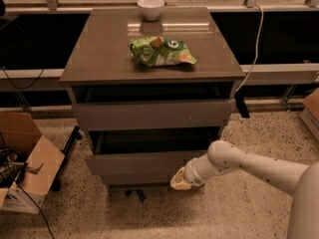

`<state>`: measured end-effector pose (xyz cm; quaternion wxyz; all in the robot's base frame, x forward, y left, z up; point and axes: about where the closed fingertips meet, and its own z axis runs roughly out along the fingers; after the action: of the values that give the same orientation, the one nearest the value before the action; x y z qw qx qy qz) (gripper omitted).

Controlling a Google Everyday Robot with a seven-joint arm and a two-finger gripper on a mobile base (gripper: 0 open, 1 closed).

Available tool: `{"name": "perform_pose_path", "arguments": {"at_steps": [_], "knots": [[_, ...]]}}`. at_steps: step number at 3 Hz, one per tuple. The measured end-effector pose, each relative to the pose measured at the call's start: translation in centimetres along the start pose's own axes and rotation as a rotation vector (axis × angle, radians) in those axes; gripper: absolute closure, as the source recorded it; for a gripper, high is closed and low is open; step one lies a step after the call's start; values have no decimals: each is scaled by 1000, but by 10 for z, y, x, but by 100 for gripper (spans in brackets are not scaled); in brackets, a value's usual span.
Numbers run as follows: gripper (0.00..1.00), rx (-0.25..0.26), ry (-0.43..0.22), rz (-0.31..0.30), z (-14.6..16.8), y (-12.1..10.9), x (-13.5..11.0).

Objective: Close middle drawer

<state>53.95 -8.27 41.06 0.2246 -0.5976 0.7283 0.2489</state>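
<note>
My gripper [182, 179] sits low at the end of the white arm [249, 166], which reaches in from my right. It is pressed together. It appears to rest against the lower right end of the middle drawer [139, 163], though I cannot be sure there is contact.

The move turns on one relation. The drawer's flat front runs left to right across the gripper, and the drawer's travel runs straight away from it, into the cabinet [99, 54]. Most of the front lies to the left of the gripper, so the contact is off-centre, toward the right end. With a single arm there is no choice of side. I judge a push here must go squarely inward, or the box could skew on its runners.

A dark gap shows just above and beyond the gripper, over the front's top edge. I read that as the drawer not yet fully home, with a little way left to go.

Higher and farther back is the upper drawer front [149, 114], also with a shadowed gap above it. Beyond that, on the cabinet top, a green chip bag [160, 51] lies up and slightly left of the gripper. A white bowl [150, 6] stands at the far edge.
</note>
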Motion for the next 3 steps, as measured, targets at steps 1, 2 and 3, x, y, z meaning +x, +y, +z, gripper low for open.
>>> {"name": "perform_pose_path", "arguments": {"at_steps": [1,2,3], "knots": [[100,0,0,0,0,0,0],[100,48,-19,12,6,-5,1],[100,144,-102,3,19,-35,2]]}}
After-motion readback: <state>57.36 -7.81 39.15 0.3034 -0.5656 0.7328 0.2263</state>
